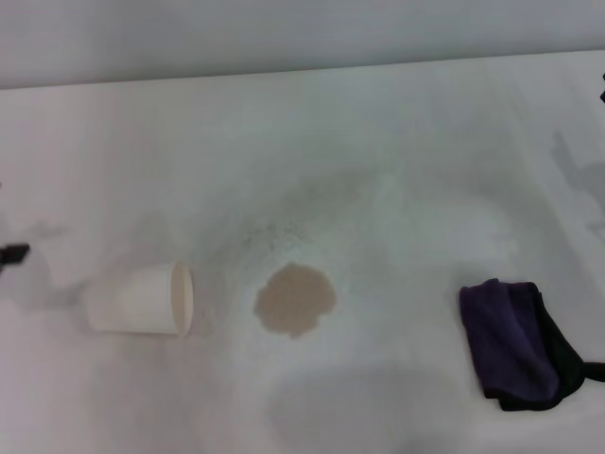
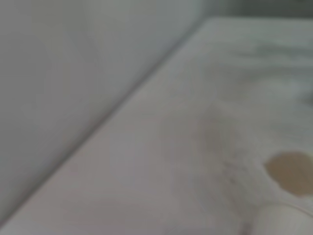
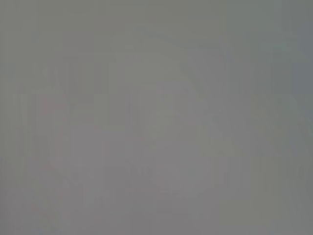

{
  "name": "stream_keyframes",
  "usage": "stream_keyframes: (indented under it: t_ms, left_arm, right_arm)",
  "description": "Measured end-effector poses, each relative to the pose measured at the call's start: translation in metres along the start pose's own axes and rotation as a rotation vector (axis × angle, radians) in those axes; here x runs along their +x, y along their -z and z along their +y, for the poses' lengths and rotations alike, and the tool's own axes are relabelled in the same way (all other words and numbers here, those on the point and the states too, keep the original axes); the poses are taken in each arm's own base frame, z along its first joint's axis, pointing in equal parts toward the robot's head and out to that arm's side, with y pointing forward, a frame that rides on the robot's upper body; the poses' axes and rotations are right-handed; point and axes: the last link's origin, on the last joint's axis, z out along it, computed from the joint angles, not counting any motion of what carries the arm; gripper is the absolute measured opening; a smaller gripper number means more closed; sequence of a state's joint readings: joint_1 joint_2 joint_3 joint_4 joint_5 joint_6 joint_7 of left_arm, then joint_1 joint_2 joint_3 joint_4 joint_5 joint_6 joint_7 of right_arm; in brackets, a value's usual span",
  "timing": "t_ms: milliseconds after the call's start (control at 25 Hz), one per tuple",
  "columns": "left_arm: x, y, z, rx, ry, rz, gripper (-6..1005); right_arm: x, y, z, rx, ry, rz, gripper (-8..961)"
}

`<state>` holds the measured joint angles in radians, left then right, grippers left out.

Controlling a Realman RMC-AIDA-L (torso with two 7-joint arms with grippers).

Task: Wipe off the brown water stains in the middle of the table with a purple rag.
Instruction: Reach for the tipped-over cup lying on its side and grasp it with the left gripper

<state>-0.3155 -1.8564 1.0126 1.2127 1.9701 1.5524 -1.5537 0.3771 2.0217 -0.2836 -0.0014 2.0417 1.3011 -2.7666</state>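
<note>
Table (image 1: 397,151): broad white surface filling nearly the whole head view, running to a pale wall along the far edge. Faint grey smears and a band of fine speckles arc across the middle.

White cup (image 1: 142,300): lying on its side, near-left of centre, open mouth facing right toward the stain. Its rim stops just short of the blotch; bare table between them. A blurred pale rim at the edge of the left wrist view is probably this cup (image 2: 281,218).

Purple rag (image 1: 506,342): crumpled heap on the near right, dark purple with black edging on its right side and a thin black strap trailing toward the right edge of the view. Nothing touches it.

Brown water stains (image 1: 295,299): one tan, roughly round blotch with uneven edges, near the middle of the table, between cup and rag. The rag lies well to the right of it and a little nearer, with bare white surface between. Also seen in the left wrist view (image 2: 292,172), beside the long line where table meets wall.

Left gripper (image 1: 13,253): only a small dark tip shows at the far left edge of the head view, well apart from cup, stain and rag. Its fingers are spread; it grips nothing visible.

Right gripper (image 1: 602,93): a dark sliver at the far right edge, far beyond the rag. Its fingers are spread. Right wrist view gives only uniform grey.
</note>
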Motion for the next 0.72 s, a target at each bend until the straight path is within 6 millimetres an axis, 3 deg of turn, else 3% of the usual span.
stream_keyframes:
  t_ms: [360, 720]
  left_arm:
    - [0.007, -0.028, 0.009, -0.138, -0.130, -0.125, 876]
    - [0.008, -0.058, 0.023, -0.196, -0.254, -0.132, 876]
  right_arm:
    - [0.004, 0.003, 0.005, -0.003, -0.024, 0.010, 848]
    - [0.002, 0.006, 0.008, -0.012, -0.035, -0.013, 846]
